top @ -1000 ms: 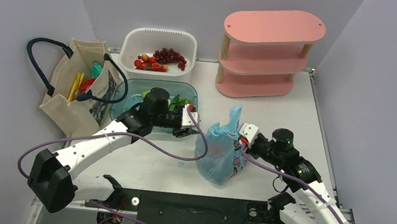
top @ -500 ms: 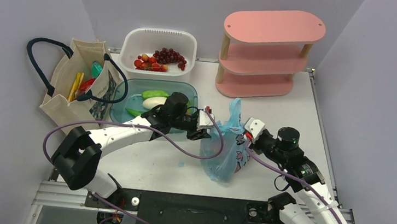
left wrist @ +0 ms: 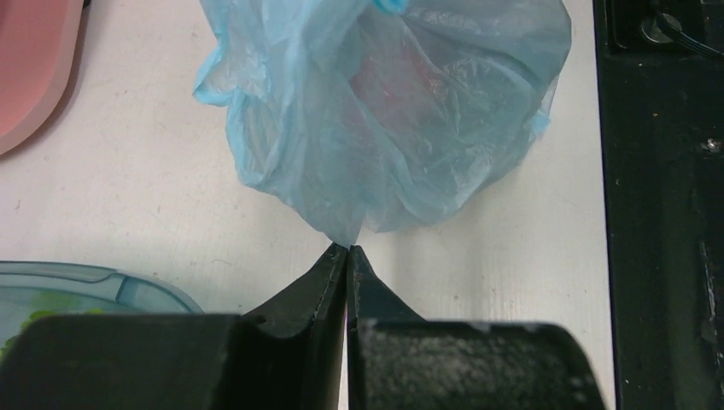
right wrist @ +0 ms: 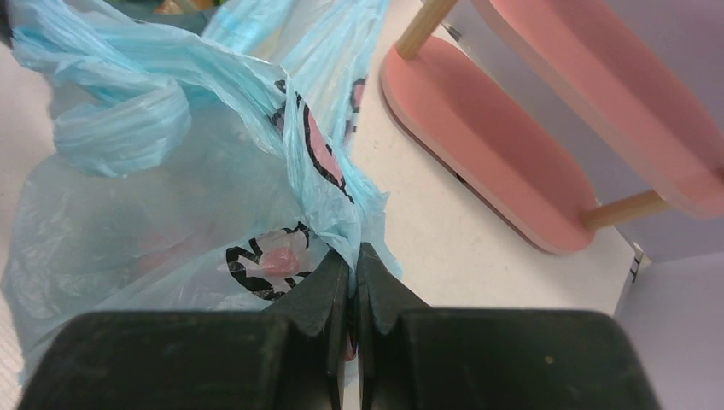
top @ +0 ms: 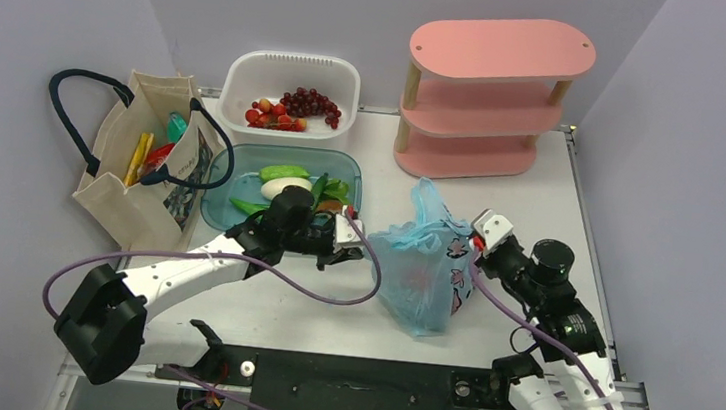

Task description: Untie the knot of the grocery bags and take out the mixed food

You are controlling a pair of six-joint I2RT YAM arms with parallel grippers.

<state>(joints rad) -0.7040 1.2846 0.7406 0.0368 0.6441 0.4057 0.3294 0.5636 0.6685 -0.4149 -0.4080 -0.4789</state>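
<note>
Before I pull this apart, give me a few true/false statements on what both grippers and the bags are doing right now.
1. The left gripper is shut on a fold of the blue plastic bag. True.
2. The right gripper hangs open, clear of the blue plastic bag. False: it is shut on plastic at the printed side.
3. The blue plastic bag rests on the table between the two grippers. True.
4. The canvas tote is folded flat. False: it is open at the left, with packets inside.
5. The grape bunch sits in the white basket. True.
</note>
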